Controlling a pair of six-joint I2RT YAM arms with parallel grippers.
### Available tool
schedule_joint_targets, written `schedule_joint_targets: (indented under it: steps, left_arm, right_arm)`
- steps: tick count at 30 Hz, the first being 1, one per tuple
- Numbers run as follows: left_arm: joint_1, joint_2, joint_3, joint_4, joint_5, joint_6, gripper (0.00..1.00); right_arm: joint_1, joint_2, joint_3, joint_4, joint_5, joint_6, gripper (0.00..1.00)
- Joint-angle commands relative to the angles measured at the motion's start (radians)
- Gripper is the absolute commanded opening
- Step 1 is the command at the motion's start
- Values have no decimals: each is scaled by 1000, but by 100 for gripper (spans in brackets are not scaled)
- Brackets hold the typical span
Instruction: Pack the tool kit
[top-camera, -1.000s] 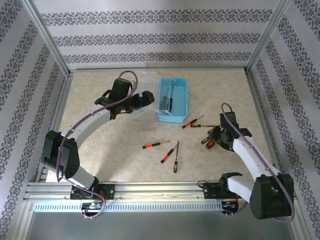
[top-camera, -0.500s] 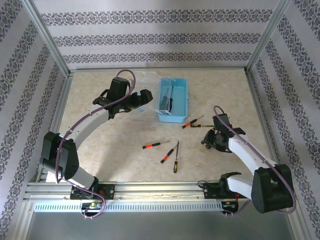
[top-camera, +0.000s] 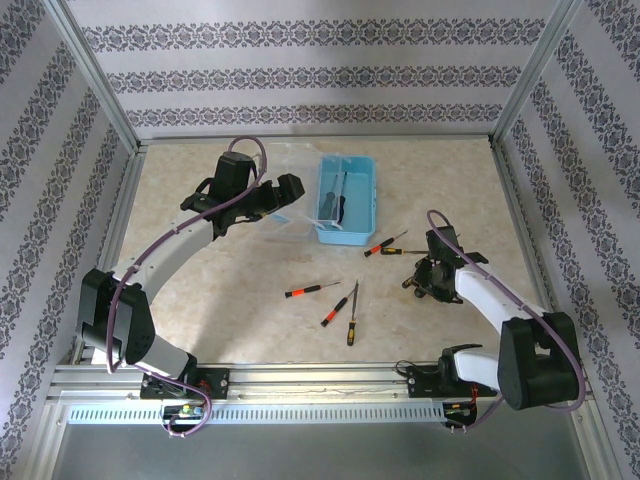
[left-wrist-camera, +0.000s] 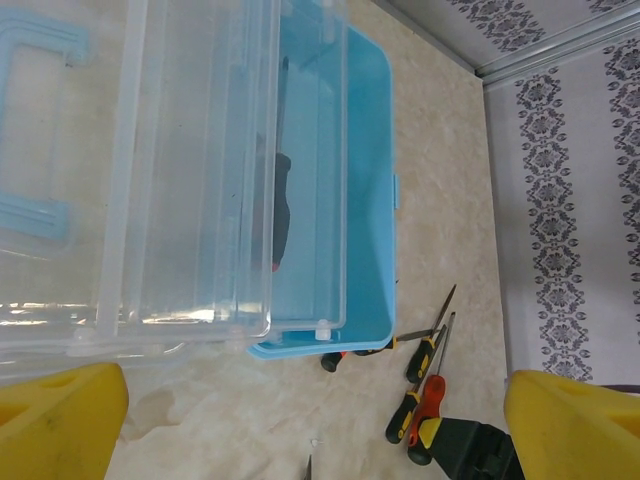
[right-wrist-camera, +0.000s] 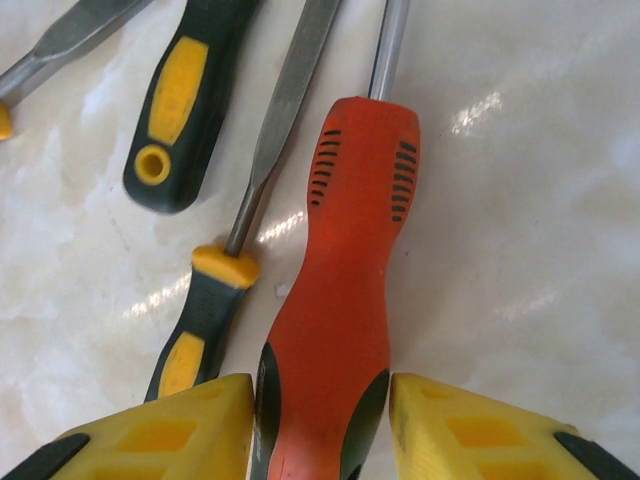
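A robot test cell is indicated: a marble-look table (top-camera: 230, 300) is enclosed by aluminium framing (top-camera: 320, 380) and patterned wall panels (top-camera: 300, 75).

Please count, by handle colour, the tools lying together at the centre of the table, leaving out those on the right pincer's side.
red-handled tools: 2
yellow-handled tool: 1
Total: 3

The right fingers (right-wrist-camera: 170, 430) now sit lower over the screwdriver cluster than a second ago, pressed close against both sides of the red-handled screwdriver (right-wrist-camera: 345, 270). The left fingers (left-wrist-camera: 60, 415) have risen slightly beside the blue box (top-camera: 365, 190).
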Motion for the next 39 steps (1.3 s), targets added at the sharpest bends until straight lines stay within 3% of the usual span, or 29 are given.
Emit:
schedule_joint_targets:
  steps: [1,12,21,27,33,39]
  left_arm:
    - [12,-34,-14,45,16,-14,96]
    - [13,-36,-15,36,-5,1,96]
    - [13,-48,-12,31,-15,9,96]
    - [16,-39,-5,22,-25,20,96]
    - [35,-42,-5,15,-40,34,97]
    - [94,-50,-12,24,-37,19,97]
  right_arm:
    - [-12,35,18,15,18,-6,40]
    - [-25,-37,-10,14,43,-14,26]
    - [-22,-196,-23,-59,69,-36,23]
    - [12,-236,60,-103,59,-62,21]
    - [194,-91,248,-72,84,-95,21]
    - [334,197,541,-57,115,-196,20]
